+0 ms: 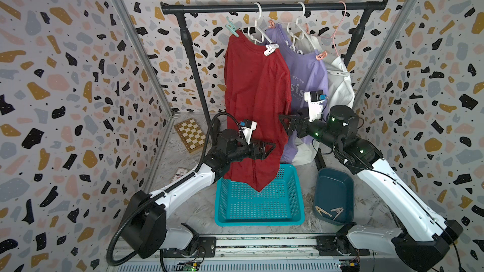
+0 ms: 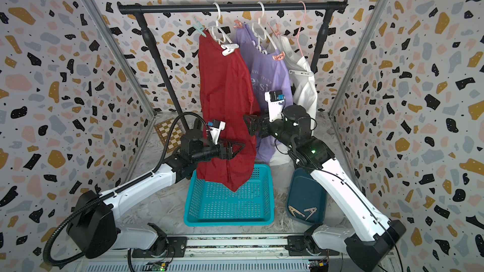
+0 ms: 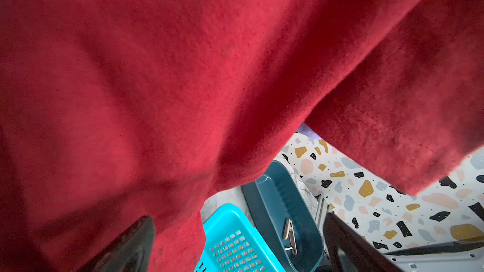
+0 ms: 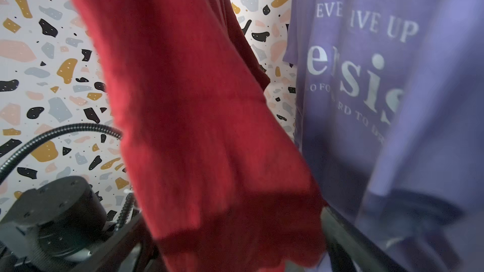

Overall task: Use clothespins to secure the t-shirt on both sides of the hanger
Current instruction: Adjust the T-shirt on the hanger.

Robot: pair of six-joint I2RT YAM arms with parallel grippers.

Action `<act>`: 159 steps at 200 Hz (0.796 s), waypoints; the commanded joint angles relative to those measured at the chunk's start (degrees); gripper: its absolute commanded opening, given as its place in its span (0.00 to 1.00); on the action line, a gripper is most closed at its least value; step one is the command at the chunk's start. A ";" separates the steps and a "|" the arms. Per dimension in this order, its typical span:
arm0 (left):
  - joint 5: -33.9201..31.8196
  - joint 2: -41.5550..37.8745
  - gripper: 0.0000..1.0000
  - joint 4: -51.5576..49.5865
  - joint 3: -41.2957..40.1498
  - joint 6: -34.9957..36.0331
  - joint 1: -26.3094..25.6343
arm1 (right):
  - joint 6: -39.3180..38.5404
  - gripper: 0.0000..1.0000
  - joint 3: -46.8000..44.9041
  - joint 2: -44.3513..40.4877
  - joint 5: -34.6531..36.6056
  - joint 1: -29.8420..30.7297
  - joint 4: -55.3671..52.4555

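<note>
- A dark blue bin (image 1: 334, 187) is sitting on the tabletop (image 1: 201, 213) by the right arm, holding two tan clothespins (image 1: 322, 211) lying side by side.
- A turquoise perforated basket (image 1: 259, 221) is standing beside it, with the hem of the red t-shirt (image 1: 256, 95) dangling over its far side.
- The purple shirt (image 4: 366, 100) is showing pale print; "IVE UP" is reading clearly.
- A mint clothespin (image 1: 231, 28) and a white clothespin (image 1: 271, 49) are pinching the red t-shirt's shoulders onto the white hanger (image 1: 261, 10).
- The left tool (image 1: 271, 147) and the right tool (image 1: 284, 125) are both gaping wide by the red cloth, gripping nothing.
</note>
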 commanded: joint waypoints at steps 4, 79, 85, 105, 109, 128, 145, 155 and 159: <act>-0.54 4.04 0.99 7.08 3.29 -1.22 -0.37 | 1.36 1.00 -4.80 -7.41 2.68 0.19 0.33; 3.70 19.36 0.99 4.65 18.66 3.45 6.42 | 2.54 1.00 -20.31 -23.84 7.65 0.01 -2.74; 3.91 20.63 0.99 4.46 20.12 3.76 7.08 | 2.66 1.00 -21.22 -24.49 7.54 0.08 -2.51; 4.81 24.15 0.99 2.86 25.20 5.22 9.01 | 2.93 0.99 -22.92 -25.48 7.58 -0.01 -2.85; 4.81 24.84 0.99 2.50 26.13 5.97 9.33 | 2.97 1.00 -23.09 -25.54 7.63 -0.04 -3.15; 4.92 28.82 0.99 -0.59 31.95 8.76 10.63 | 2.88 1.00 -23.81 -25.56 7.84 -0.20 -3.45; 6.91 32.59 0.99 -2.27 36.78 8.94 11.81 | 2.58 1.00 -24.50 -25.48 8.09 -0.51 -3.29; 7.40 33.66 0.99 -2.83 38.37 8.97 12.18 | 2.15 1.00 -24.87 -25.52 8.51 -0.59 -3.06; 7.64 33.88 0.99 -3.22 38.82 8.99 12.23 | 2.03 1.00 -25.01 -25.57 8.74 -0.60 -3.09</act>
